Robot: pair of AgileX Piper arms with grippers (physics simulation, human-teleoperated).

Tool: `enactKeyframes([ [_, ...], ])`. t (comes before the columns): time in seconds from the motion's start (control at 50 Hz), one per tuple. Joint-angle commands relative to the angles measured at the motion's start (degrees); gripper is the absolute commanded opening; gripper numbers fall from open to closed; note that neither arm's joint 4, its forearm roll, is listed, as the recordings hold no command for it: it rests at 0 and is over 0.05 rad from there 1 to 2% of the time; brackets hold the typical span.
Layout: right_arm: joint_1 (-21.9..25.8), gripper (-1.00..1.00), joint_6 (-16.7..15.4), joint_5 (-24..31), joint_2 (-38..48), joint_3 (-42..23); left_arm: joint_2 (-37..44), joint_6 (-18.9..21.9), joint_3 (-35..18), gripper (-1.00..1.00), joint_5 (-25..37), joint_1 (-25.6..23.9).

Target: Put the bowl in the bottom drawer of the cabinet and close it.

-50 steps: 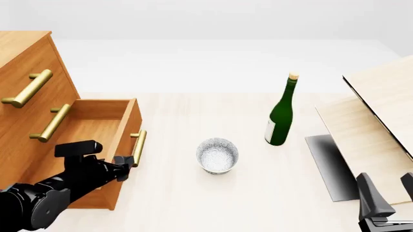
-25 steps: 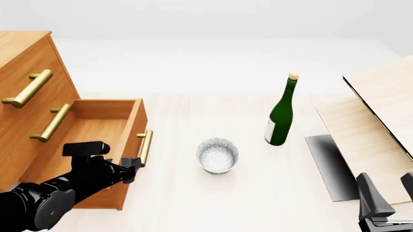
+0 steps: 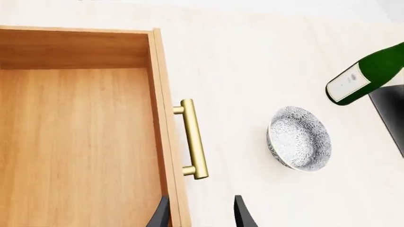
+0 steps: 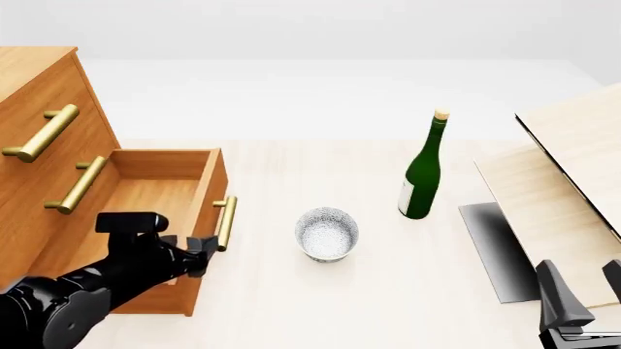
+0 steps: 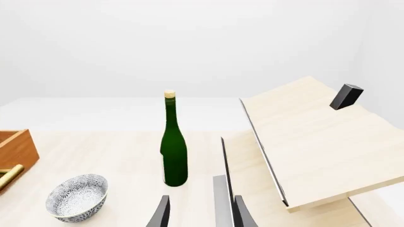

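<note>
Since the bowl looks like a rigid, glazed ceramic thing, I'd guess it's lightish but slippery and chippable, so pinch one wall of the rim rather than the round belly. It sits upright on the table, off to the right of the left gripper, whose fingers are spread, empty, straddling the front panel of the bottom drawer, just short of its brass handle. That drawer is smooth orange-brown wood, pulled open and empty. The right gripper idles, spread too.

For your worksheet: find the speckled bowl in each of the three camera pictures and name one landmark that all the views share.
Front view: the bowl stands mid-table, between the open bottom drawer and the green bottle.
Left wrist view: bowl beyond the drawer's brass handle.
Right wrist view: bowl beside the bottle.
Shared landmark: the green bottle.
</note>
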Motion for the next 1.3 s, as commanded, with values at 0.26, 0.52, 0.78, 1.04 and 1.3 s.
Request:
enactKeyframes([
  [0.26, -0.01, 1.0, -0.01, 0.0, 0.0, 0.0, -2.59, -2.34, -0.89, 1.0, 0.29, -2.21],
  [0.52, 0.0, 1.0, -0.01, 0.0, 0.0, 0.0, -7.14, 0.45, -0.61, 1.0, 3.73, -0.22],
  [0.78, 0.02, 1.0, -0.01, 0.0, 0.01, 0.0, -10.71, 1.84, 0.15, 1.0, 5.9, 0.81],
  [1.04, -0.01, 1.0, 0.0, 0.0, 0.0, 0.0, -13.78, 2.29, -0.1, 1.0, 7.61, 0.93],
  [1.3, 0.0, 1.0, 0.0, 0.0, -0.01, 0.0, -16.39, 3.04, -0.84, 1.0, 9.18, 0.92],
])
